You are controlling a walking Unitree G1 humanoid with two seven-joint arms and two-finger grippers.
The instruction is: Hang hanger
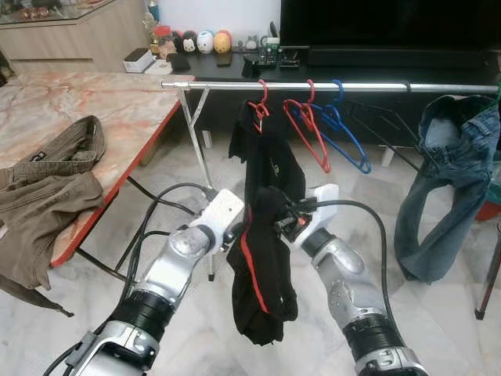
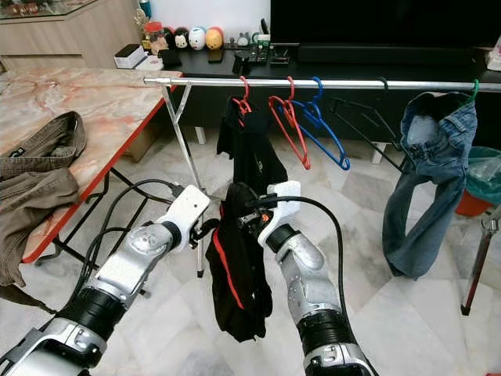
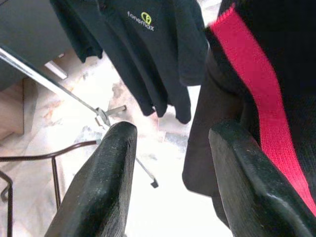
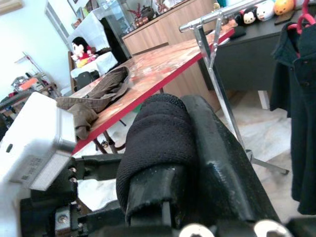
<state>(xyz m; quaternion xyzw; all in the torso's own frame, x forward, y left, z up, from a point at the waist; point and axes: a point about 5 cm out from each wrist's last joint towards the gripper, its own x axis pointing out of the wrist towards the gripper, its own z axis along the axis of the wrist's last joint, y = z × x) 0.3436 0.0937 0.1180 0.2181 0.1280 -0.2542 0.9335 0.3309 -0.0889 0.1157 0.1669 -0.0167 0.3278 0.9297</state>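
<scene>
Left eye view: right gripper [image 1: 283, 221] clamps a black red-striped garment [image 1: 262, 270] near the chrome clothes rail [image 1: 329, 86]; left gripper [image 3: 173, 173] gapes beside it. Red plastic hanger [image 1: 311, 129] hangs on the rail.

Rail [image 1: 329, 86] ahead w/ hangers [image 1: 313, 125]; jeans [image 1: 446, 180] hang right; table [image 1: 86, 110] left, clothes [image 1: 47, 188] on it.

Two silver arms with black ribbed collars, white wrist housings, looping black cables, long black fingers [image 3: 98, 187].
</scene>
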